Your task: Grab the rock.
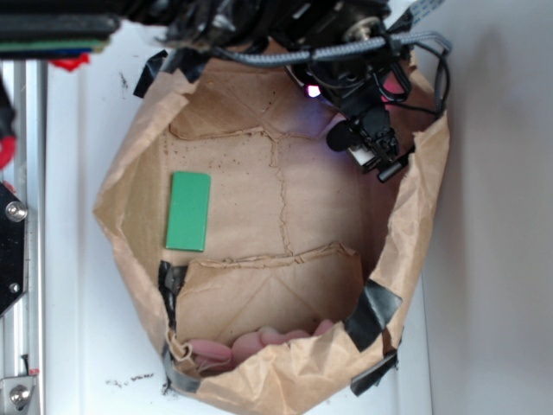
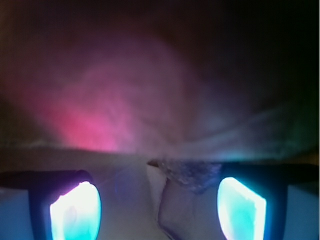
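Note:
In the wrist view the rock (image 2: 192, 172), a small dark speckled lump, lies on brown paper just ahead of my gripper (image 2: 157, 200). It sits between the two lit fingers, closer to the right finger (image 2: 240, 207) than to the left one (image 2: 75, 212), and touches neither. The fingers stand wide apart, so the gripper is open and holds nothing. In the exterior view the gripper (image 1: 380, 162) hangs low at the top right of the paper-lined box, close to the paper wall (image 1: 419, 216). There the arm hides the rock.
A flat green block (image 1: 188, 210) lies on the paper floor at the left. A pink soft lump (image 1: 259, 341) rests against the near wall. Black tape (image 1: 373, 309) patches the crumpled paper rim. A metal rail (image 1: 22, 259) runs along the left edge.

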`<state>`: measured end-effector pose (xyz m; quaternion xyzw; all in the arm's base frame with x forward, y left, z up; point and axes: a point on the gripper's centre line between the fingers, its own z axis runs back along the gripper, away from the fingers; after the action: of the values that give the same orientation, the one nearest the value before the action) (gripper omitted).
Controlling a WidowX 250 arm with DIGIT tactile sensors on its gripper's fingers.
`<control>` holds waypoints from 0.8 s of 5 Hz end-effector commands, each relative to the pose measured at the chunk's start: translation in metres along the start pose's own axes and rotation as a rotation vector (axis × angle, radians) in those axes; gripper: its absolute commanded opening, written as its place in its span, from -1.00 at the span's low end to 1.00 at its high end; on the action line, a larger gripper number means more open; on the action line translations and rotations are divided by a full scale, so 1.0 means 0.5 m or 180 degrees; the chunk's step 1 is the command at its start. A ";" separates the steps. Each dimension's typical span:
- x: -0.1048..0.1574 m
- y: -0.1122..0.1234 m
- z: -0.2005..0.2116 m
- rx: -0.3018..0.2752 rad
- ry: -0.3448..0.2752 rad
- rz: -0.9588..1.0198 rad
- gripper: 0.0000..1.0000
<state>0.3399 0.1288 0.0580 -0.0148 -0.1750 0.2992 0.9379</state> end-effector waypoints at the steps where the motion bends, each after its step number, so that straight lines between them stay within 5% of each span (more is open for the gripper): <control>1: 0.040 0.036 0.038 -0.0039 -0.0382 0.0040 1.00; 4: 0.018 0.025 0.011 0.0123 -0.0657 0.0372 1.00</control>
<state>0.3341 0.1352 0.0432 0.0239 -0.2326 0.3531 0.9059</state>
